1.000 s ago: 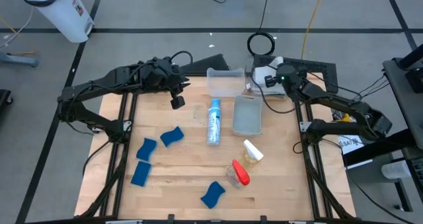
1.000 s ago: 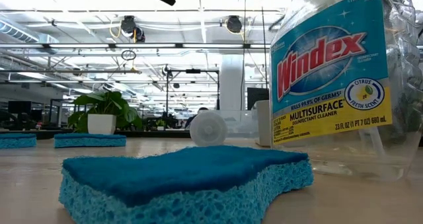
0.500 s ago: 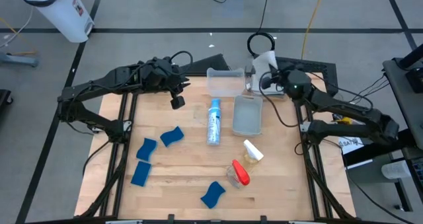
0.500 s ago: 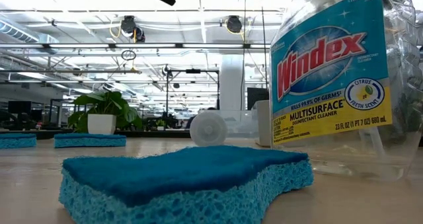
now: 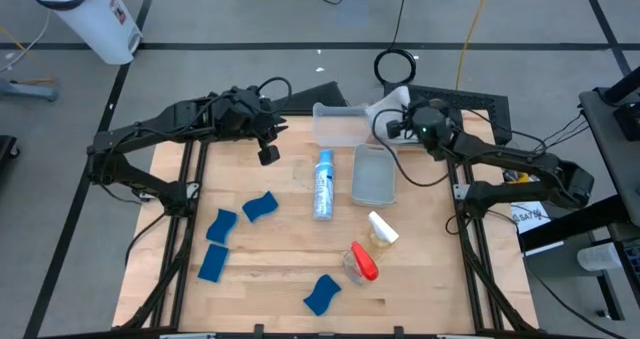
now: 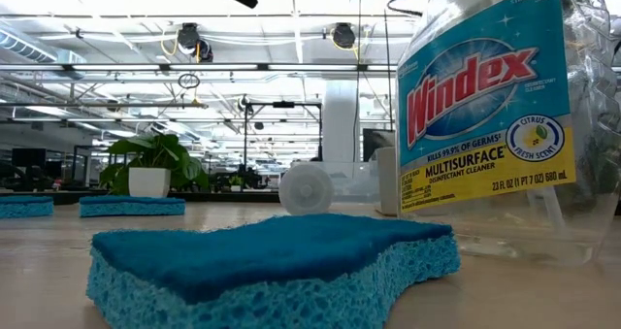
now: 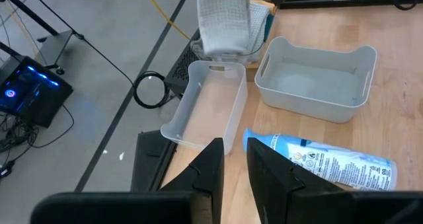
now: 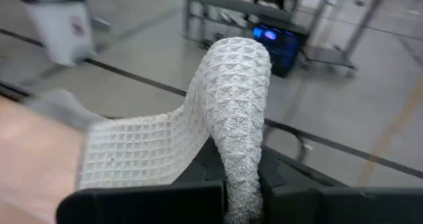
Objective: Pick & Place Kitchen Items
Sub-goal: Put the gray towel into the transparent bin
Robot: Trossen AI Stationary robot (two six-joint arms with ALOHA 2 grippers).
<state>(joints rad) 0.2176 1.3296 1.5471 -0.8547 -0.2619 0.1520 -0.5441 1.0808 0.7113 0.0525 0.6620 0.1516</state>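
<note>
Grey waffle-weave cloth (image 8: 231, 105) is pinched between the closed fingers of the right gripper (image 5: 392, 125), which is raised over the far edge of the table (image 5: 270, 264), just beside the clear bin (image 5: 338, 125). In the left wrist view the same cloth (image 7: 223, 19) hangs folded above that bin's (image 7: 205, 105) far end.

The left gripper (image 5: 268, 154) hovers over the far left part of the table with nothing between its fingers (image 7: 208, 168); these stand nearly together, a narrow gap showing.

A second bin (image 5: 374, 174), grey-tinted, lies beside the clear one, nearer the table's middle. A blue-labelled bottle (image 5: 323, 183) lies on its side just left of it.

Two further bottles lie toward the near right: one with a white top (image 5: 381, 229) and one with a red top (image 5: 362, 263), close together.

Four blue sponges rest on the near left half: one (image 5: 260, 207) closest to the centre, one (image 5: 221, 225) beside it, one (image 5: 213, 263) nearer the front edge, and one (image 5: 321, 294) at the front centre.

In the low view, a sponge (image 6: 272, 261) fills the foreground beside a Windex bottle (image 6: 495, 115); a potted plant (image 6: 150, 169) stands behind.
</note>
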